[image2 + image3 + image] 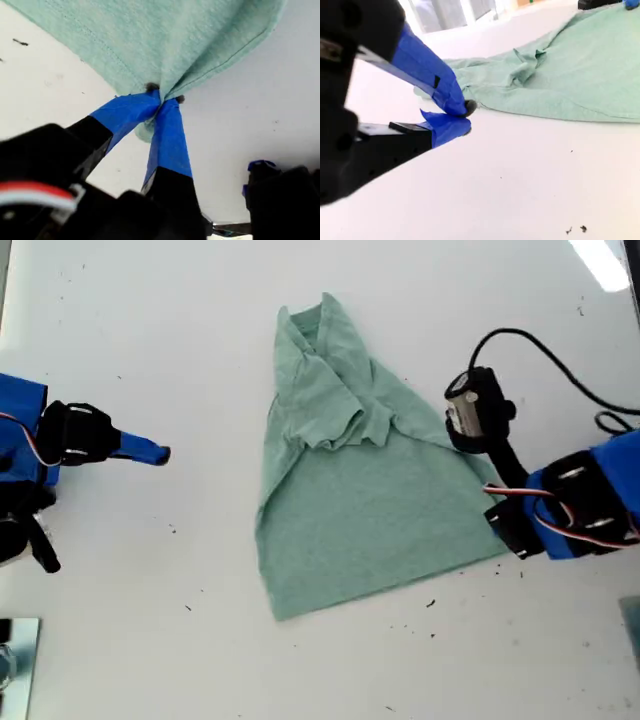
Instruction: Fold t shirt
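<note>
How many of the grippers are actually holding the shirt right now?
1. My first gripper, at the exterior view's right, is pinched on the t shirt edge. My second gripper, at the exterior view's left, sits shut and empty, apart from the fabric.

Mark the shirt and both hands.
shirt [370, 530]: exterior view, flat lower body.
first hand [161, 101]: first wrist view, tips pinching shirt edge.
second hand [461, 116]: second wrist view, closed tips.

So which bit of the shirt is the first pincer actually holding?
On the white table the sage-green t shirt lies partly folded. Follow its edge toward the exterior view's right: my first pincer is shut on that hem corner, bunching the cloth into a puckered point, whereas my second pincer sits off the cloth.
</note>
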